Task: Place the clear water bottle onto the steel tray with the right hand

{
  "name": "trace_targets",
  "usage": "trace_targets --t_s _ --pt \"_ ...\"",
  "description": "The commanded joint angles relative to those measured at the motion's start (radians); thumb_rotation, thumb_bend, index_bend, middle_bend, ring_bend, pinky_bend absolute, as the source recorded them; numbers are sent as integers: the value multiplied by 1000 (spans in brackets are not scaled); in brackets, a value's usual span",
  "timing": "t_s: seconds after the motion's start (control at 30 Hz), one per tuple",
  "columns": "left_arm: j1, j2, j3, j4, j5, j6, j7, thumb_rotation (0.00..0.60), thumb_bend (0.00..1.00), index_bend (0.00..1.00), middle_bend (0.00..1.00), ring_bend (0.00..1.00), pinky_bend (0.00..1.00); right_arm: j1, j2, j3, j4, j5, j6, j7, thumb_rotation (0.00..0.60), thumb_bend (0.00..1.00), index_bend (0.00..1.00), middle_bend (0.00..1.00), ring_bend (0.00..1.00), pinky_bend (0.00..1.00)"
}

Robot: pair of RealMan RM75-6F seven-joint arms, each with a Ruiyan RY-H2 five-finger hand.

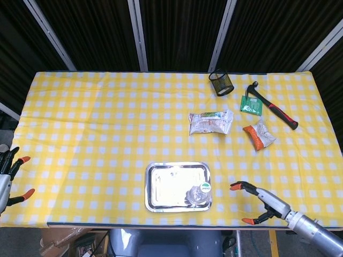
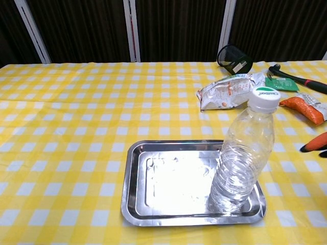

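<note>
The clear water bottle [image 2: 243,155] with a white cap stands upright, leaning slightly right, in the right part of the steel tray [image 2: 153,206]. From above, the bottle [image 1: 200,194] is in the tray's [image 1: 161,184] near right corner. My right hand [image 1: 257,202] is open, its orange-tipped fingers spread, well to the right of the tray and apart from the bottle. Only an orange fingertip [image 2: 314,144] of it shows at the chest view's right edge. My left hand [image 1: 10,176] hangs open off the table's left edge.
A snack bag [image 1: 210,122], an orange packet [image 1: 258,134], a green packet [image 1: 251,105], a hammer [image 1: 272,106] and a black mesh cup [image 1: 221,82] lie at the far right of the yellow checked table.
</note>
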Motion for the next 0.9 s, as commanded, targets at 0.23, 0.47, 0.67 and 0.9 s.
trace_targets --t_s 0.23,0.47,0.67,0.9 --pt "-5 -8 -2 3 -12 -13 22 600 176 193 0 0 0 -281 -119 230 -126 378 311 -1287 600 287 191 126 0 0" --pt "-6 -15 -1 5 -12 -14 31 600 176 188 0 0 0 -362 -267 303 36 423 444 -1469 600 286 191 102 0 0" --pt "-8 -15 -4 11 -18 -17 29 600 176 188 0 0 0 -388 -300 334 72 461 442 -1490 600 286 191 93 0 0" --pt "-10 -14 -5 13 -21 -22 34 600 177 188 0 0 0 -403 -302 357 37 487 425 -1542 600 286 212 93 0 0"
